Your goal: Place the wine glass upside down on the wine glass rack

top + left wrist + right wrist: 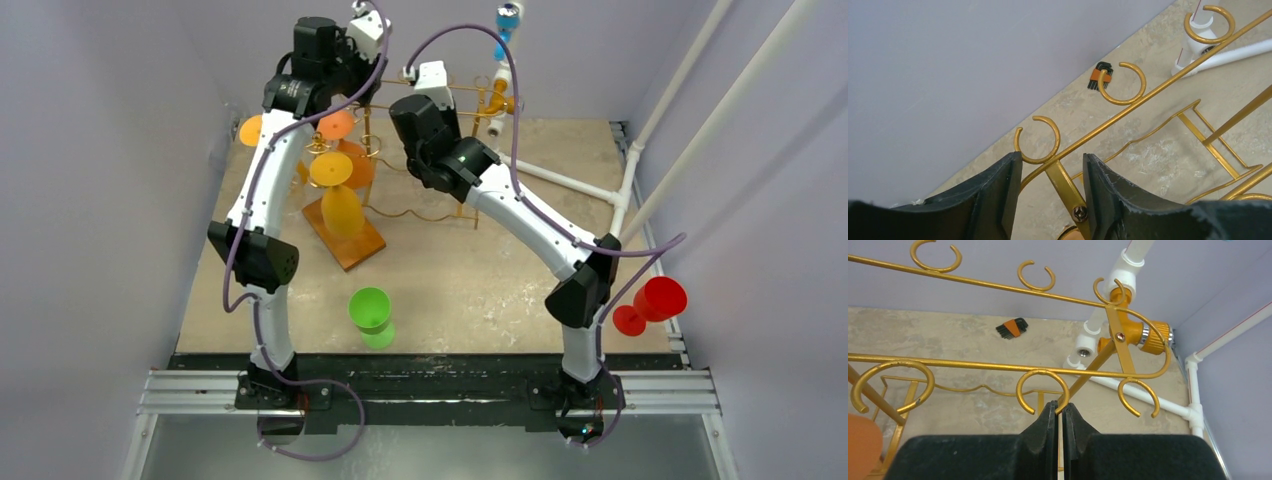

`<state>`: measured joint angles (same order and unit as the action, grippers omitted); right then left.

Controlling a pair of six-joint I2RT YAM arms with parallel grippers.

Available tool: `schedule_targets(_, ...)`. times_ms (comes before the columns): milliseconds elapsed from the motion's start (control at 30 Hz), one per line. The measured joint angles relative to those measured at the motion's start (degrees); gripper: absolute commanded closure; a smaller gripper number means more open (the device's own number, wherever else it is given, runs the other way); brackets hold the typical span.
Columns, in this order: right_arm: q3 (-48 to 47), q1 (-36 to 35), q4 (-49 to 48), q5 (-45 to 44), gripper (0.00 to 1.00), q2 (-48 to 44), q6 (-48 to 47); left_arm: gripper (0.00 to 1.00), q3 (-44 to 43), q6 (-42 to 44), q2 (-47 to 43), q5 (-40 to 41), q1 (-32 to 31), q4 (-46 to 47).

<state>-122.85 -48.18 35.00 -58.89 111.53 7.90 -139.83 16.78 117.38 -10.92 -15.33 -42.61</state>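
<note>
The green plastic wine glass (371,312) waits at lower centre while the half-open left gripper (1052,162) straddles the gold wire rack (1128,112), the closed right gripper (1058,409) just under it, so a careless pull may tip the rack.

White links (262,175), black joints (256,258), purple cables (648,254)

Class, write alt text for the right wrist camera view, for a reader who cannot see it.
Two black fingers, pressed almost together, sit just below an open ring of a gold wire rack whose rails cross the frame. Behind are white pipes, a tan table and a lavender wall.
</note>
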Motion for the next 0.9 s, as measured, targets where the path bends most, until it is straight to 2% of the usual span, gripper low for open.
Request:
schedule_targets(200,4.3,0.1,-0.3,-0.3,1.00,-3.1,0.5,0.53,-0.5,1.6,0.7,1.8,-2.3,0.8)
schedule_targets(600,5.6,-1.8,-0.3,-2.1,1.00,-4.0,1.1,0.57,-1.7,3.6,2.9,4.5,-4.4,3.1)
schedule_targets(900,16.1,0.3,-3.3,-0.9,1.00,-11.9,-1.0,0.59,-1.1,1.9,3.0,0.9,-5.7,3.5)
